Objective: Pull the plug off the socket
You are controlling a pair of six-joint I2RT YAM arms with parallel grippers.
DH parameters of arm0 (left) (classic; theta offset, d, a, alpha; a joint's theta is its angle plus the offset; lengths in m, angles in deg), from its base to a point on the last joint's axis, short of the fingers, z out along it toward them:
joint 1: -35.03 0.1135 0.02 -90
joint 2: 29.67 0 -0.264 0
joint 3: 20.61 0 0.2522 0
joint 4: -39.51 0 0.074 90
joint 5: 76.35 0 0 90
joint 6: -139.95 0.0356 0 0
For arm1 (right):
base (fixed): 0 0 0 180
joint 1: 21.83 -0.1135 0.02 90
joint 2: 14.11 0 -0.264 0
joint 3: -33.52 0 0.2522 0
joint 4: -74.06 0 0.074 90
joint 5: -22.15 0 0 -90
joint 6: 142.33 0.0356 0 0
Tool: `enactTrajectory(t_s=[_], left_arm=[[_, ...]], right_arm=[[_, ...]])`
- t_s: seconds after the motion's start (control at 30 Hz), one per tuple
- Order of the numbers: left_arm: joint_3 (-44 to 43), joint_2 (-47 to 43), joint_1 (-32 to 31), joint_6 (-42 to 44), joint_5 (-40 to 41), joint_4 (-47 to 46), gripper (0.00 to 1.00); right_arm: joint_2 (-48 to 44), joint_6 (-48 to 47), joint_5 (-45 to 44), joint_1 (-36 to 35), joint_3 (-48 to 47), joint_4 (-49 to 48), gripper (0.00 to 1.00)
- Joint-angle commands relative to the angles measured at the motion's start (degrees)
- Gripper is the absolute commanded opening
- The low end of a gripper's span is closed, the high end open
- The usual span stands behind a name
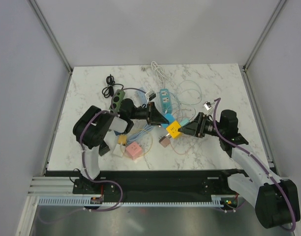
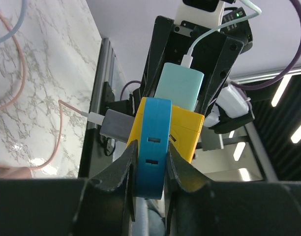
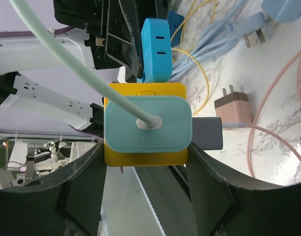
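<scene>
A yellow cube socket (image 1: 173, 129) hangs above the table between my two grippers. A blue plug (image 2: 151, 147) sits in one face, a teal plug (image 3: 148, 123) with a white cable in another, and a grey plug (image 3: 207, 132) with a pink cable in a third. My left gripper (image 2: 150, 150) is shut on the blue plug; in the top view it (image 1: 165, 120) comes from the left. My right gripper (image 3: 146, 147) is shut on the yellow socket, its fingers on both sides; in the top view it (image 1: 183, 129) comes from the right. The yellow socket (image 2: 185, 130) also shows in the left wrist view.
On the table lie a pink cube socket (image 1: 134, 150), a brown plug (image 1: 164, 142), a green power strip (image 1: 117, 98), a teal power strip (image 1: 164, 100), a black cable (image 1: 110, 86), a white cable (image 1: 158, 71) and tangled thin cables around the middle.
</scene>
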Motion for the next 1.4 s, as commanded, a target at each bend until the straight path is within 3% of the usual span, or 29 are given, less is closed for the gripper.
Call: enactTrajectory(t_s=[0.0,0.07,0.13,0.2,0.23,0.3,0.4,0.43,0.53,0.57,0.63,0.7,0.73,0.77,0.8,0.83,0.87,0.97,1.0,1.1,1.2,1.37], left_arm=[[-2.55,6.39,2.43,-21.38,7.99,-21.83,0.02],[-3.34,6.24,2.52,-17.45,7.91,-17.73,0.02],[-3.69,2.56,2.52,-10.26,7.39,-2.22,0.02],[-4.65,-1.92,2.52,7.2,9.39,13.59,0.02],[-6.84,-5.94,2.43,19.54,10.8,30.73,0.02],[-9.13,-8.17,2.86,25.71,13.1,39.39,0.02],[-7.14,-5.47,5.49,13.48,7.75,22.71,0.02],[-6.6,-1.37,6.11,1.5,7.04,6.71,0.02],[-6.85,6.81,7.7,-16.21,7.03,-14.63,0.02],[-6.95,8.07,7.96,-18.11,7.73,-16.28,0.02],[-6.86,7.04,8.05,-15.87,7.39,-15.26,0.02],[-6.33,2.31,7.97,-5.45,7.29,4.88,0.02],[-6.77,-1.46,7.88,10.89,8.34,15.15,0.02],[-7.73,-7.77,7.44,19.84,13.05,39.44,0.02],[-10.7,-10.44,7.26,32.46,16.14,47.08,0.02],[-11.25,-11.95,7.26,34.5,18.09,50.73,0.02],[-11.08,-12.83,8.48,34.26,16.71,50.24,0.02],[-8.1,-10.13,11.91,19.98,9.7,34.21,0.02],[-6.18,-7.77,12.44,12.18,8.89,23.45,0.02],[-5.19,-3.98,12.71,3.0,7.04,11.25,0.02],[-5.54,-4.4,12.36,4.97,6.94,12.52,0.02],[-6.16,-9.32,11.22,13.94,8.0,27.01,0.02]], right_arm=[[-2.53,-0.08,4.62,-1.3,0.6,-7.26,0.0],[-2.71,-0.6,4.62,-1.3,0.51,-5.6,0.0],[-2.97,-2.96,3.48,-1.3,-0.46,-0.35,0.0],[-3.32,-4.65,2.95,-1.3,-0.63,1.52,0.0],[-3.41,-4.73,2.77,-1.3,-0.28,2.14,0.0],[-3.59,-4.65,2.51,-1.3,0.42,2.58,0.0],[-4.2,-4.47,1.9,-1.3,1.47,2.67,0.0],[-4.47,-4.47,1.89,-1.3,1.56,2.67,0.0],[-5.08,-3.94,1.72,-1.21,1.65,2.67,0.0],[-5.26,-3.77,1.54,-1.3,1.57,2.76,0.0],[-5.61,-3.68,1.19,-1.21,1.3,3.2,0.0],[-5.79,-4.2,0.75,-1.21,0.78,4.33,0.0],[-5.79,-4.64,0.58,-1.3,0.6,5.04,0.0],[-5.79,-4.91,0.4,-1.3,0.25,5.57,0.0],[-5.87,-5.17,0.4,-1.3,0.25,5.92,0.0],[-5.79,-5.17,0.23,-1.3,0.25,6.1,0.0],[-5.79,-5.17,0.22,-1.3,0.25,6.19,0.0],[-5.35,-5.61,0.31,-1.3,-0.02,6.19,0.0],[-5.35,-5.61,0.4,-1.3,-0.1,6.19,0.0],[-5.87,-5.53,0.49,-1.3,-0.81,6.19,0.0],[-6.23,-6.14,-0.82,-1.3,-1.6,7.14,0.0],[-4.12,-11.22,-10.13,-1.21,-3.53,14.95,0.01]])
